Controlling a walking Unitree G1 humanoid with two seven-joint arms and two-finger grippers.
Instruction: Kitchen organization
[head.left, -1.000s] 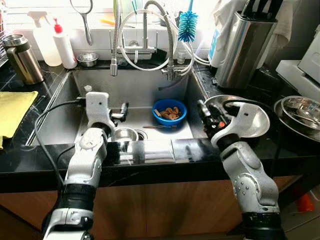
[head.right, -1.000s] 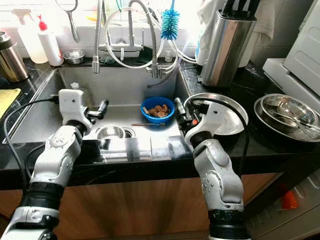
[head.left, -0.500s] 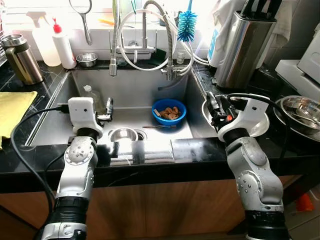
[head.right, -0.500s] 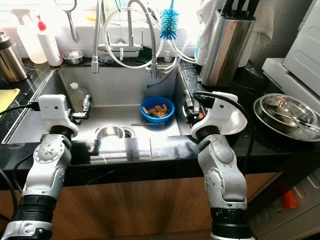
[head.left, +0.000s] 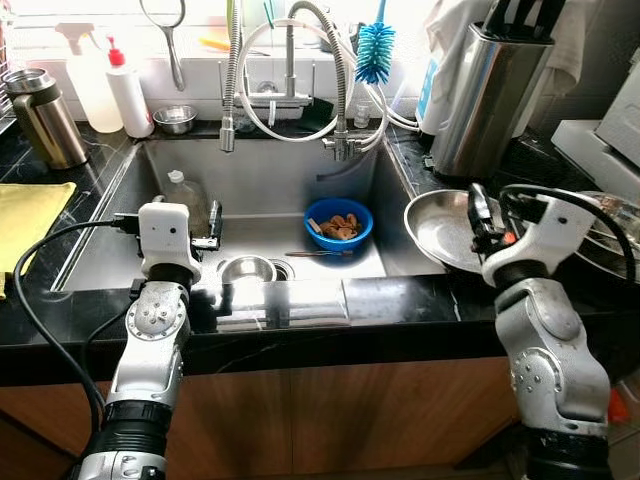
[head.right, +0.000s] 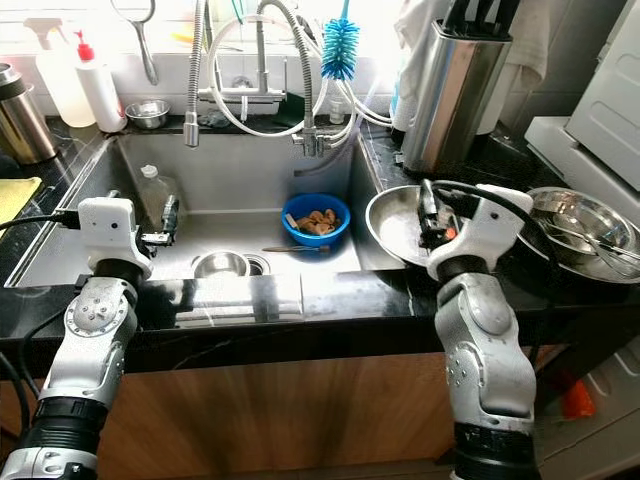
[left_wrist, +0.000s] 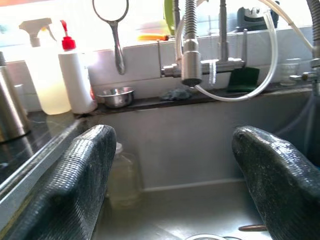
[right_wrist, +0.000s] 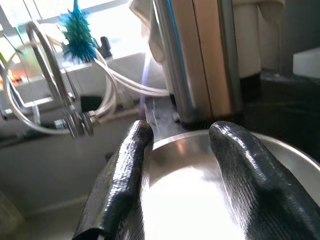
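In the steel sink stands a blue bowl of brown food scraps. A small steel bowl sits by the drain, a clear bottle stands at the left wall, and a thin utensil lies beside the blue bowl. My left gripper hovers open over the sink's left part, just in front of the bottle. A shallow steel plate rests on the black counter right of the sink. My right gripper is low over that plate, fingers apart, nothing clamped.
Stacked steel bowls sit at the far right. A steel knife block stands behind the plate. The faucet with coiled hose and a blue brush hang over the sink. Left counter: yellow cloth, thermos, bottles.
My right arm has swung right, from the sink's right edge to over the steel plate. My left arm drew left toward the bottle, then held still.
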